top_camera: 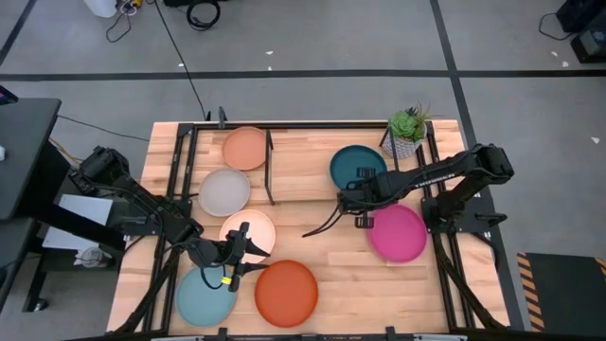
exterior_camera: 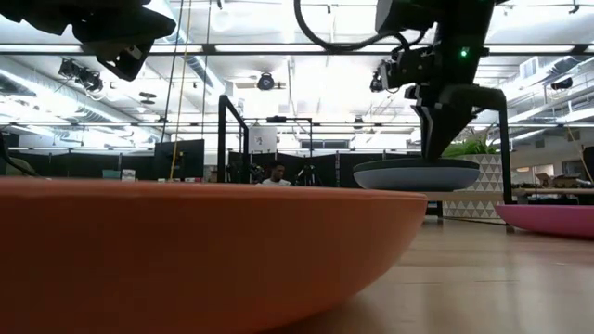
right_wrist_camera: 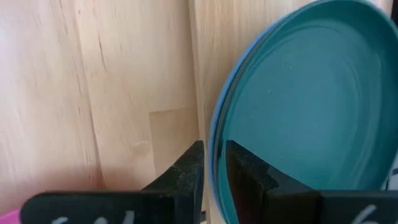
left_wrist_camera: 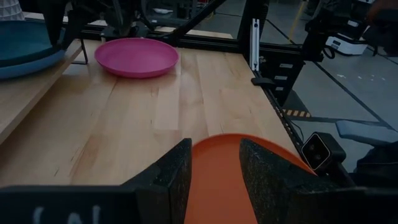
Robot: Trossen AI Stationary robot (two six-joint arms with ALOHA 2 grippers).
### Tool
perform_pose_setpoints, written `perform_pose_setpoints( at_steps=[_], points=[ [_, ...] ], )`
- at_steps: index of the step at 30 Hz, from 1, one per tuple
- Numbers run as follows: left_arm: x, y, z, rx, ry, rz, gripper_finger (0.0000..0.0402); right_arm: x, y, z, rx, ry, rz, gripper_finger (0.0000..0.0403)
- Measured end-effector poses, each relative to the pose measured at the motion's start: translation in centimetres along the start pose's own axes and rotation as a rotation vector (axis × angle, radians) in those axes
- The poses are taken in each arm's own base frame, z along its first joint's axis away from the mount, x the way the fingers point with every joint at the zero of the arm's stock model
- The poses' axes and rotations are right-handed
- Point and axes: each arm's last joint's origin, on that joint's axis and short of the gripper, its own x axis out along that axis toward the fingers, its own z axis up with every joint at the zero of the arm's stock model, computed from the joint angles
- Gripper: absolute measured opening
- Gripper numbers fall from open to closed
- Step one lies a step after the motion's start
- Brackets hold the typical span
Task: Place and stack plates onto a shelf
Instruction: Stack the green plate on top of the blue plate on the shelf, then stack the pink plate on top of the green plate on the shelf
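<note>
The shelf [top_camera: 303, 170] stands at the table's far middle. On its right half the dark teal plate [top_camera: 358, 166] lies level on a bright blue plate whose rim [right_wrist_camera: 213, 146] peeks out below. My right gripper [top_camera: 354, 196] stands open at the teal plate's near rim, pointing steeply down. The magenta plate [top_camera: 398, 233] lies on the table near it. Peach [top_camera: 245, 148], grey [top_camera: 224, 191], cream [top_camera: 248, 233], light aqua [top_camera: 203, 296] and orange [top_camera: 286, 292] plates lie on the table's left half. My left gripper [top_camera: 242, 252] hovers open between the cream and orange plates, touching nothing. My right gripper straddles the near rim [right_wrist_camera: 219, 163] of the dark teal plate from above, one finger [right_wrist_camera: 245, 177] inside the plate and one finger [right_wrist_camera: 183, 177] outside it. Whether the fingers touch the rim, I cannot tell. The plate lies level on the blue plate on the shelf.
A potted plant [top_camera: 408, 131] stands at the far right corner beside the shelf. A black frame [top_camera: 180, 180] edges the table on its left, far and right sides. Bare wood [top_camera: 331, 265] lies between the orange and magenta plates.
</note>
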Motion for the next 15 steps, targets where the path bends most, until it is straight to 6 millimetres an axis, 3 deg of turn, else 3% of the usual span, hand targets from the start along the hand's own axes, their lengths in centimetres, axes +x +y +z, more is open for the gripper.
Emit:
perform_pose_setpoints(
  at_steps=[7,15],
  points=[
    [0.0,0.0,-0.1,-0.003,0.008,0.003,0.0141,-1.9,0.3,0.6,0.01,-0.019,0.003,0.0074],
    [0.0,0.1,-0.2,-0.007,0.021,0.006,0.0141,-3.9,5.0,1.3,0.002,-0.217,0.089,0.0074]
  ],
)
